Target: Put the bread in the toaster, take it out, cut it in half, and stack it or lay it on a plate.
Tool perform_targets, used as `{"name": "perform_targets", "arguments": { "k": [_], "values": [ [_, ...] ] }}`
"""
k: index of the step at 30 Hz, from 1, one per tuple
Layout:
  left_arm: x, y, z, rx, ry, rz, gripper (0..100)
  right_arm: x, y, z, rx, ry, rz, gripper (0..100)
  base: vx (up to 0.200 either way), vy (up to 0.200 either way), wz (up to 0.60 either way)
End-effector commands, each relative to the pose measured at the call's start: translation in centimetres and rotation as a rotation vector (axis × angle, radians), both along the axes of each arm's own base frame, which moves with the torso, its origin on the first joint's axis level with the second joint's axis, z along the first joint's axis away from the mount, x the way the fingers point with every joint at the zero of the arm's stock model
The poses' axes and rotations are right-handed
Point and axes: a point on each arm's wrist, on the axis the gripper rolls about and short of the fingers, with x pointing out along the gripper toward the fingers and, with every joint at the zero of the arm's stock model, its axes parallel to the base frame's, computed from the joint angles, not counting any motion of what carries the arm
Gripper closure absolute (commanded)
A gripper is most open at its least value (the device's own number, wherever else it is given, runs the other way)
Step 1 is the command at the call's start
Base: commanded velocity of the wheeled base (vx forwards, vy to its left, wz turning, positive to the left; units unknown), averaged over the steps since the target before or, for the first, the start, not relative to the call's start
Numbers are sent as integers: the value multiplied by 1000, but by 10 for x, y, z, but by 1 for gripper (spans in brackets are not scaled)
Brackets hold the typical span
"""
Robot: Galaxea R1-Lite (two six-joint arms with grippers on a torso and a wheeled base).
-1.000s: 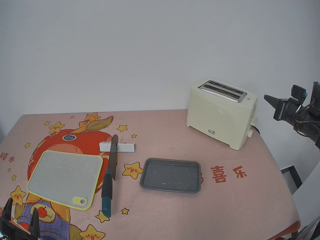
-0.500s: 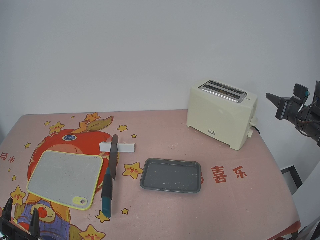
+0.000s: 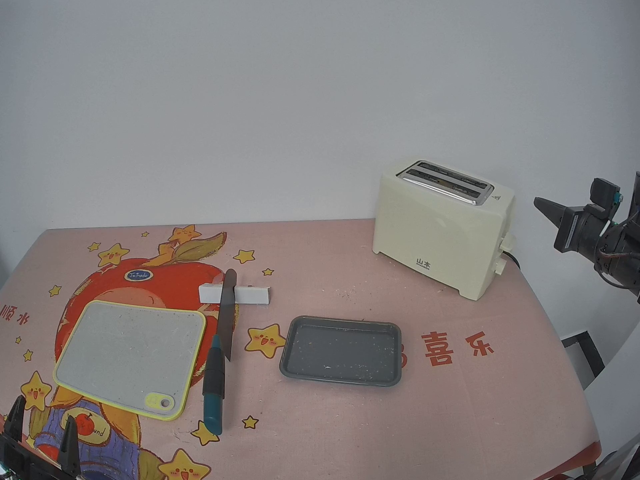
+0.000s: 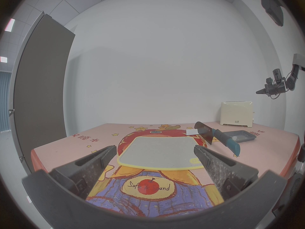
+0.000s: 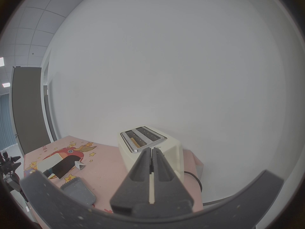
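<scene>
Head view: the toaster (image 3: 443,235) stands at the far right of the desk (image 3: 373,428). Its two slots run crosswise, with their long axis aimed roughly at the right end effector (image 3: 539,202), which hangs in the air off the desk's right edge, just past the toaster's lever end. The left end effector (image 3: 41,416) sits at the near left corner beside the cutting board (image 3: 130,357), well apart from the toaster. The knife (image 3: 219,355) lies just right of the board, its blade propped on a white block (image 3: 235,294). The grey plate (image 3: 341,359) lies between the knife and the toaster, holding only crumbs.

Left wrist view: the left end effector (image 4: 154,148) has its fingers spread wide with nothing between them. The board is directly ahead and the toaster (image 4: 236,113) is far off.

Right wrist view: the right end effector (image 5: 152,150) has its fingers pressed together, empty. The toaster (image 5: 149,143) lies ahead and below. A tan strip deep in one slot is probably the bread (image 5: 137,142), sunk under the rim. You should judge the right arm the nearer one. For any grasp, its fingers must first part and then straddle the slice across its thin side.
</scene>
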Motion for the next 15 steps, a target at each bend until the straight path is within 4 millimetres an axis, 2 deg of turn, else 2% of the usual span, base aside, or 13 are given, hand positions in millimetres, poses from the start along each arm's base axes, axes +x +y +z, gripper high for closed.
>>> {"name": "perform_targets", "arguments": {
  "k": [1,15],
  "values": [
    [1,0,-5,0,9,0,0,-4,2,-7,-15,20,13,100,0,0,0],
    [1,0,-5,0,9,-1,0,-13,5,-31,-54,94,42,100,0,0,0]
  ]
}}
